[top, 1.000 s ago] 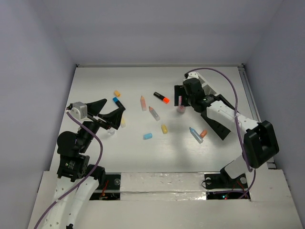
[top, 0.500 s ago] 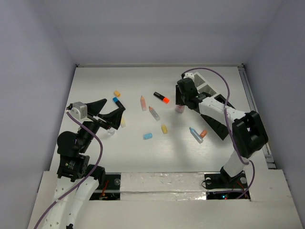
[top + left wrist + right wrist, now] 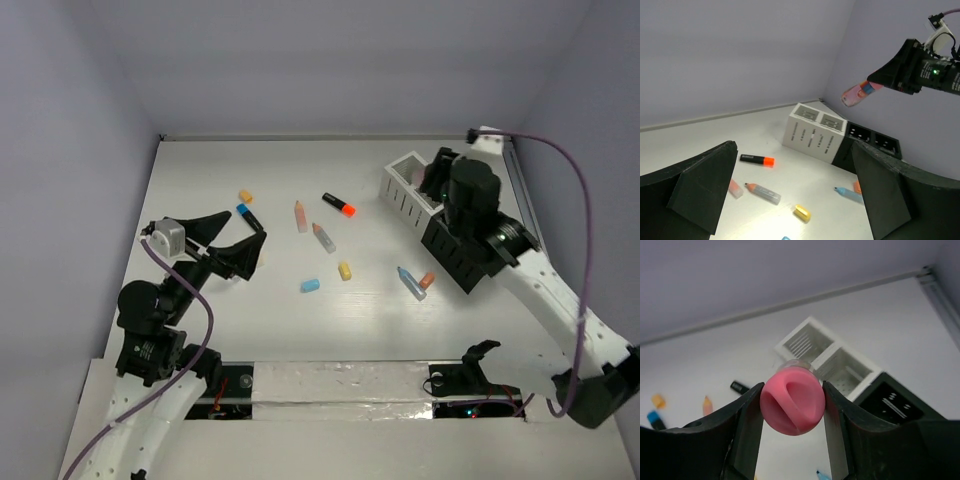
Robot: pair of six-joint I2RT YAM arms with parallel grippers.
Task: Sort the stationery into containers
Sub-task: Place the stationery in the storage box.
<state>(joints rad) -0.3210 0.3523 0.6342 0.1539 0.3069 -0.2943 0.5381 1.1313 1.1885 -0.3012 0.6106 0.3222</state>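
Up and across swings the right gripper [image 3: 792,396], jaws clamped snug on the pink cylinder [image 3: 858,94], which now hangs high over the row of boxes! Both white containers [image 3: 826,354] show bare floors; the black containers [image 3: 462,252] are too dark to tell. Meanwhile the left gripper [image 3: 243,226] gapes wide, holding nothing. Print on the orange-capped marker [image 3: 756,160] is too small to read.

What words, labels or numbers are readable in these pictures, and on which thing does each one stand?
No text is readable.
Black marker: pale print on the barrel, too small.
Black boxes: white marks, blurred; perhaps only slots.
Pink cylinder: none seen.
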